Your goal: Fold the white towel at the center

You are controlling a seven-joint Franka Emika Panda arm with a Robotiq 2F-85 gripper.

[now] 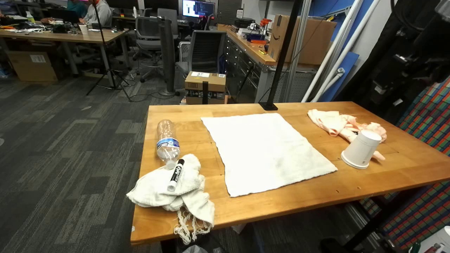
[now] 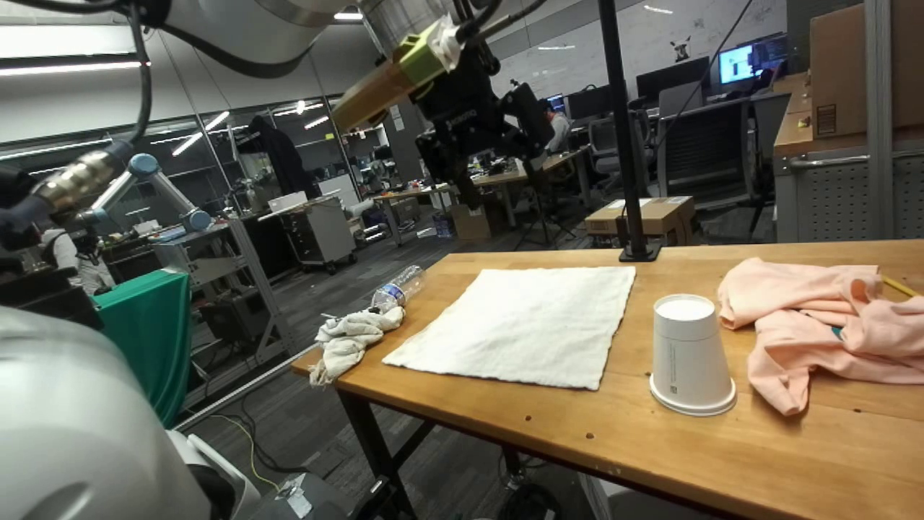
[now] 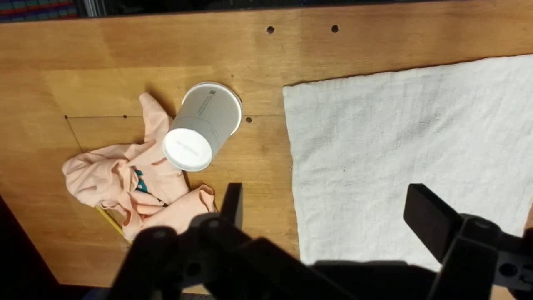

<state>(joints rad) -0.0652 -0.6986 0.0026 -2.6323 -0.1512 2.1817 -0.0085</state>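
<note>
Room over the white towel [image 1: 267, 151]! Paper cup [image 1: 362, 149] one side, water bottle [image 1: 168, 142] opposite, black post [image 1: 283, 54] off one corner.

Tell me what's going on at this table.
The robot's gripper hangs open above the table, holding nothing. The white towel lies spread flat, not yet folded. Beside it are an upturned white cup near a peach cloth, and a clear bottle near a crumpled white rag with a marker on top.
</note>
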